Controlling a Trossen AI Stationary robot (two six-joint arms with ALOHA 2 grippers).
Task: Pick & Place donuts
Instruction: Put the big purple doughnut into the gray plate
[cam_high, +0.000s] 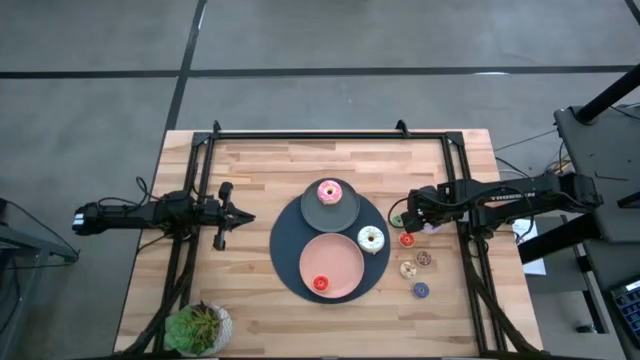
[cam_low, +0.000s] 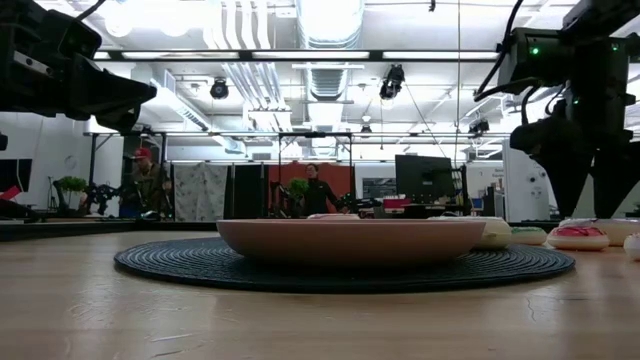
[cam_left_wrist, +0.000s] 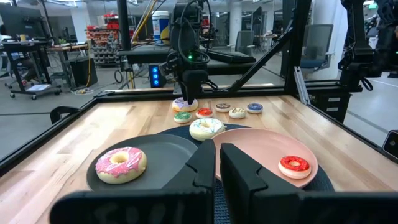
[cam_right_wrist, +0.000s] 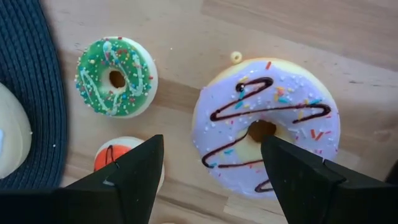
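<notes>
My right gripper (cam_right_wrist: 211, 146) is open and points down over the lilac donut (cam_right_wrist: 267, 130), which lies flat on the wood near the table's right side. One finger stands over the ring's hole and the other beside its rim; in the low view the fingertips (cam_low: 578, 208) end just above it. The green donut (cam_right_wrist: 116, 76) and a red donut (cam_right_wrist: 112, 158) lie close by. A pink donut (cam_high: 330, 192) sits on the grey plate (cam_high: 338, 214), a white donut (cam_high: 371, 239) rests at the pink plate's (cam_high: 340, 258) rim, and a second red donut (cam_high: 321, 283) lies in that plate. My left gripper (cam_high: 245, 216) waits shut at the table's left.
Tan (cam_high: 408, 268), brown (cam_high: 424, 259) and blue (cam_high: 420, 290) small donuts lie on the wood nearer the front right. Both plates sit on a dark round mat (cam_high: 285, 250). A potted plant (cam_high: 198, 326) stands at the near left corner. A black frame borders the table.
</notes>
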